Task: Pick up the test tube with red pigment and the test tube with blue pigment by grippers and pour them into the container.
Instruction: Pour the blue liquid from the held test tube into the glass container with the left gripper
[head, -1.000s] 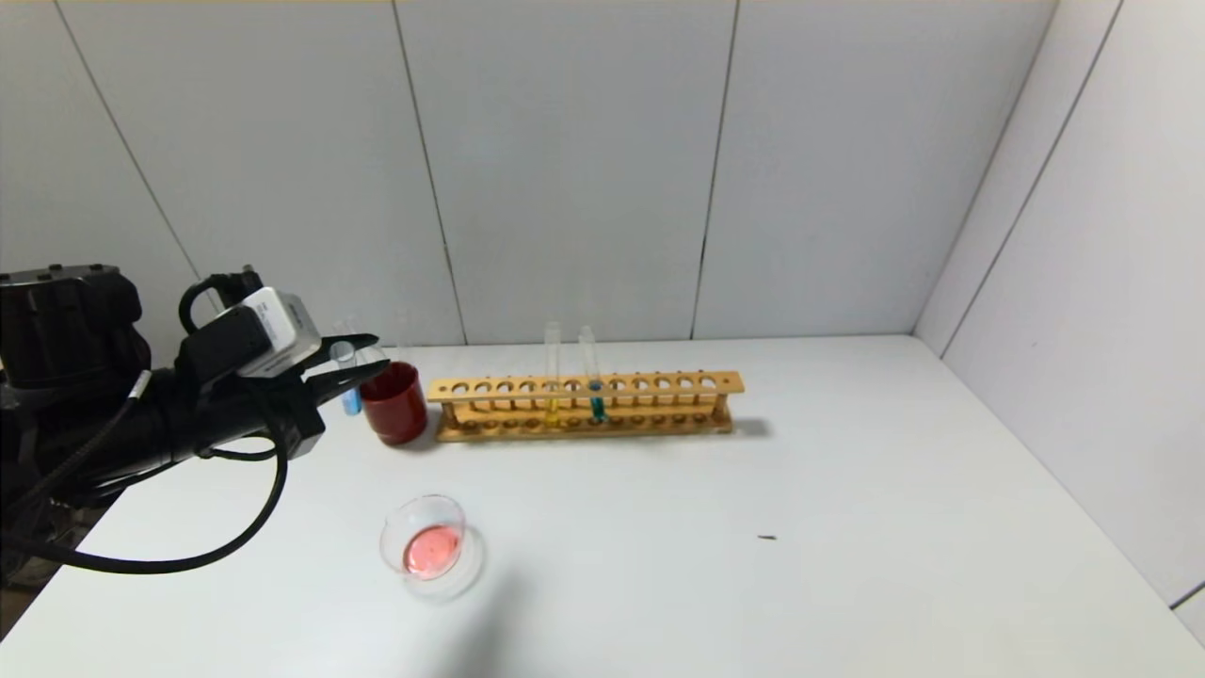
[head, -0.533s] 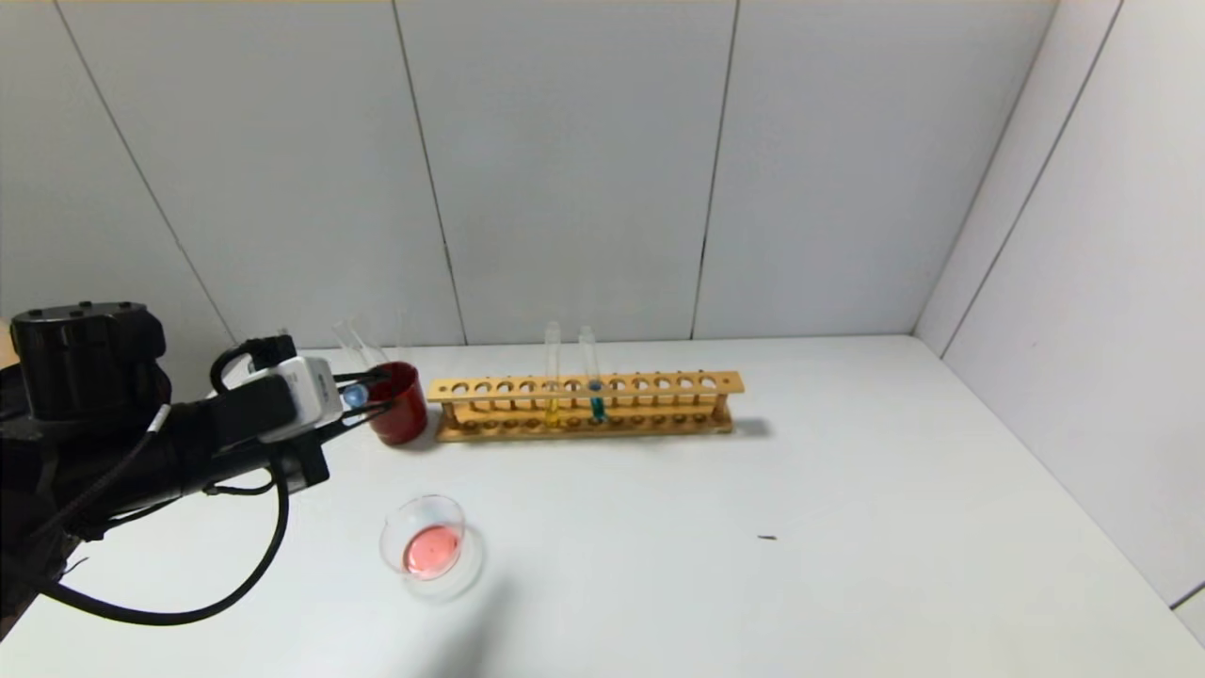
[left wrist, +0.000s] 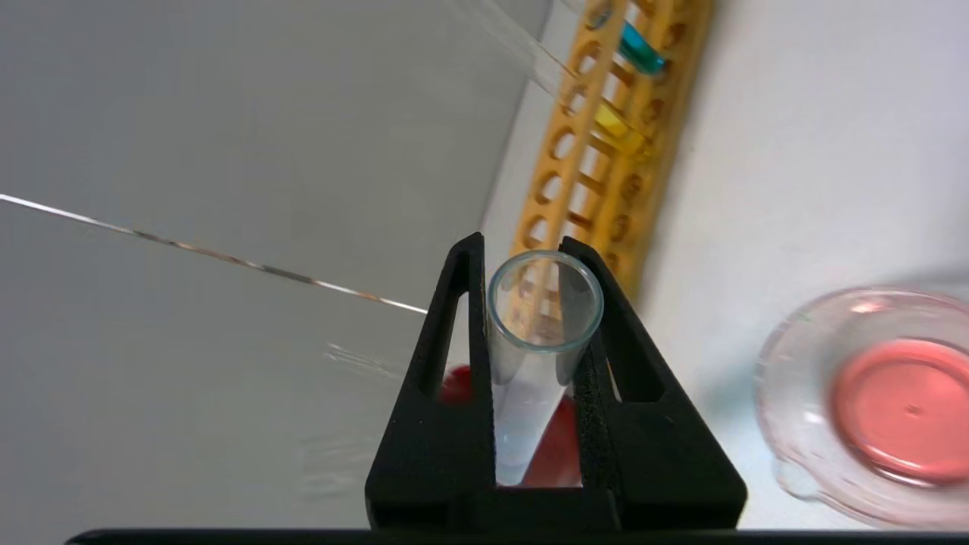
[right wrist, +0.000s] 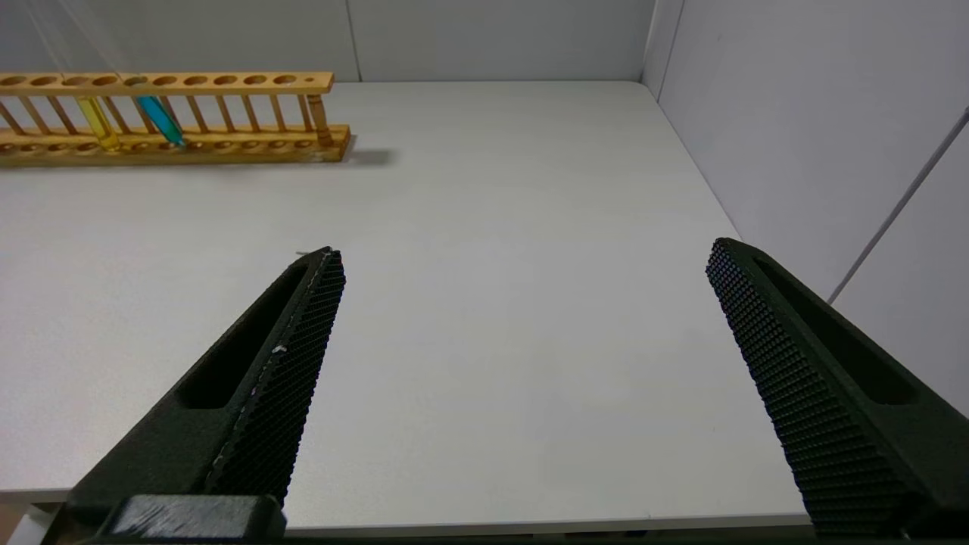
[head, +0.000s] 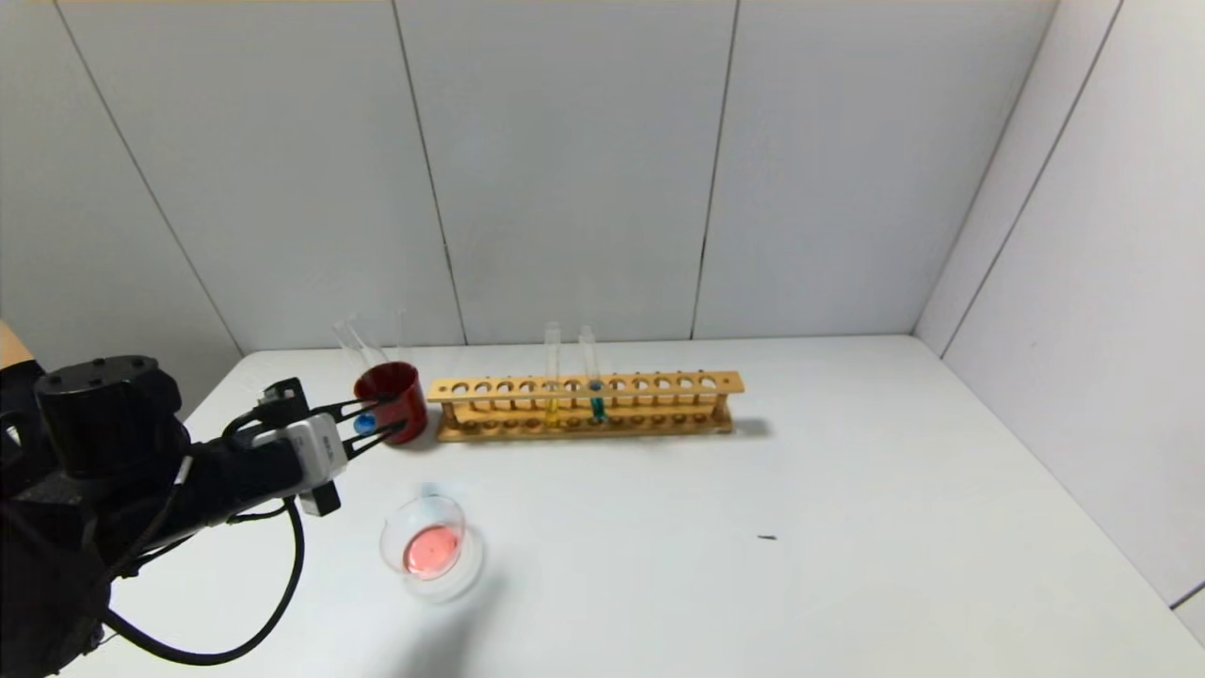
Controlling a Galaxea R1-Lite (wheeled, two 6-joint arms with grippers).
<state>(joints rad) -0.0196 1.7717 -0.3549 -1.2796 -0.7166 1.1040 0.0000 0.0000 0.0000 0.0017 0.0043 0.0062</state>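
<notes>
My left gripper (head: 400, 419) (left wrist: 522, 246) is shut on the test tube with blue pigment (head: 364, 426), a clear glass tube (left wrist: 541, 333) tipped over so that its open mouth faces the wrist camera. A dab of blue shows between the fingers in the head view. The gripper hangs just in front of a dark red cup (head: 395, 395), behind and to the left of the container (head: 387, 546) (left wrist: 780, 378), a low glass dish with red liquid in it. The test tube with red pigment is out of view. My right gripper (right wrist: 526, 253) is open over bare table, near its front edge.
A wooden rack (head: 659, 384) (right wrist: 227, 140) stands at the back, holding a yellow-liquid tube (head: 552, 400) and a teal-liquid tube (head: 596, 405). Clear empty tubes (head: 353, 344) lean in the red cup. Walls close off the back and the right.
My left arm has come down and forward, towards the dish. Its wrist has turned, so the held tube has turned a little with it. The grip stayed shut.
</notes>
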